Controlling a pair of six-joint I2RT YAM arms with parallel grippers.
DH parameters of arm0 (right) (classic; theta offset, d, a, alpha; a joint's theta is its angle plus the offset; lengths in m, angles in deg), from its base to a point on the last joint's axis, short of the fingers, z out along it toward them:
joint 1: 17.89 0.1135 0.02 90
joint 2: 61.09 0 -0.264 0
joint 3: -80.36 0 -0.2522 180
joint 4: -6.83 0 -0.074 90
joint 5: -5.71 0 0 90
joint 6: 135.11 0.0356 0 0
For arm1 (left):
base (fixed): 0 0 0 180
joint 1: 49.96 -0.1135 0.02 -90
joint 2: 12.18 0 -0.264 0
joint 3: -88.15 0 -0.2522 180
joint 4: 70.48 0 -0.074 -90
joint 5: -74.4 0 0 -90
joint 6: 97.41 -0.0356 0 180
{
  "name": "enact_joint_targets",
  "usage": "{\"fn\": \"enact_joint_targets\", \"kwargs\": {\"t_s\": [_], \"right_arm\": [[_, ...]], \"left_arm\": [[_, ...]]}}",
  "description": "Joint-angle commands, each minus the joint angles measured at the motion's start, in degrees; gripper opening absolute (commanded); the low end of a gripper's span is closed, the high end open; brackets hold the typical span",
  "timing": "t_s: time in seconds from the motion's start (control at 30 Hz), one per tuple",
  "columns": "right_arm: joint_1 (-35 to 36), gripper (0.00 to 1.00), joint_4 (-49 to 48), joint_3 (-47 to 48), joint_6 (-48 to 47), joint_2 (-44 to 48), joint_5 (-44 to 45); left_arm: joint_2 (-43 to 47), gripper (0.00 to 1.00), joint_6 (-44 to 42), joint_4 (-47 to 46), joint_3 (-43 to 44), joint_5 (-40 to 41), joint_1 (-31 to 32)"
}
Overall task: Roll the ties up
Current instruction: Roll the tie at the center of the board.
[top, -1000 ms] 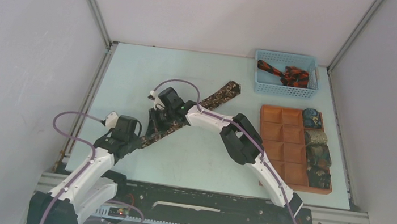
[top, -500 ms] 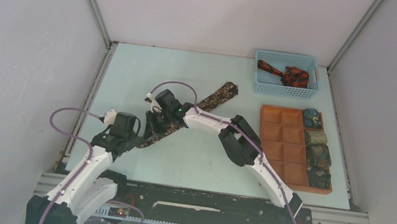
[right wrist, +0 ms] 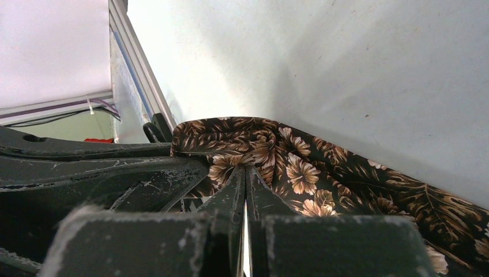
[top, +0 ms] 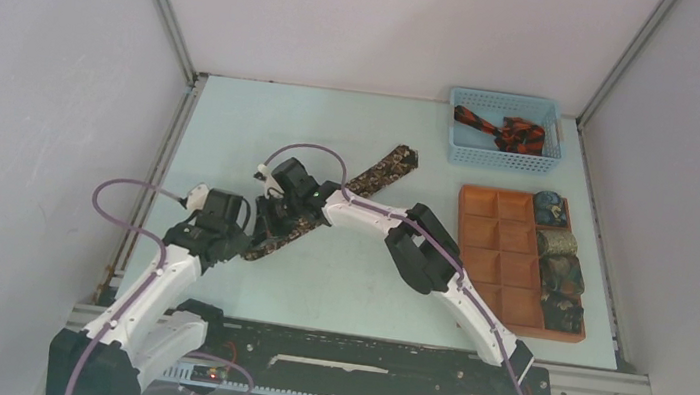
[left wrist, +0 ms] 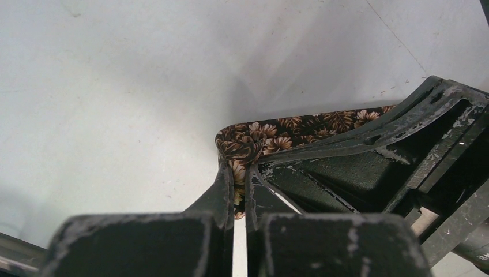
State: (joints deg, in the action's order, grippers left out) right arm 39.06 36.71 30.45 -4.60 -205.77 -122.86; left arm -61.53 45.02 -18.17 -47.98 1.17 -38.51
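The dark brown tie point(top: 382, 170) with tan floral print lies diagonally on the table, its near end folded over. My left gripper point(top: 242, 243) is shut on that folded near end. In the left wrist view the fabric point(left wrist: 288, 124) is pinched between the jaws of the left gripper point(left wrist: 239, 173). My right gripper point(top: 271, 231) is just up the tie from it. In the right wrist view the right gripper point(right wrist: 245, 170) is shut, with the tie point(right wrist: 300, 167) puckered at its tips. The two grippers nearly touch.
A blue mesh basket point(top: 502, 158) at the back right holds a black and red-orange tie point(top: 507, 132). An orange-brown compartment tray point(top: 499, 266) at the right has rolled ties point(top: 558, 274) in its right column. A metal frame rail point(top: 164, 165) runs along the table's left edge.
Both grippers have stayed close to the tie's near end. The tie's far end has slid slightly left and nearer. The left arm's elbow has barely moved.
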Motion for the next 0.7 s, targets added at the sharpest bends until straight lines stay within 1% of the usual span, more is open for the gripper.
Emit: {"fn": "enact_joint_targets", "kwargs": {"t_s": [0.0,0.3,0.67], "right_arm": [[1.0,0.0,-1.5,2.4,0.7,-0.4,-0.6],[0.6,0.0,-3.2,-0.3,1.4,0.7,-0.2],[-0.8,0.0,-5.5,-4.0,2.3,2.2,0.1]], "left_arm": [[-0.9,0.0,-1.0,-1.1,2.7,-1.2,-0.3],[-4.3,0.0,-1.3,-2.7,3.3,-3.0,0.8],[-8.6,0.0,-0.1,-3.4,5.4,-1.5,3.7]]}}
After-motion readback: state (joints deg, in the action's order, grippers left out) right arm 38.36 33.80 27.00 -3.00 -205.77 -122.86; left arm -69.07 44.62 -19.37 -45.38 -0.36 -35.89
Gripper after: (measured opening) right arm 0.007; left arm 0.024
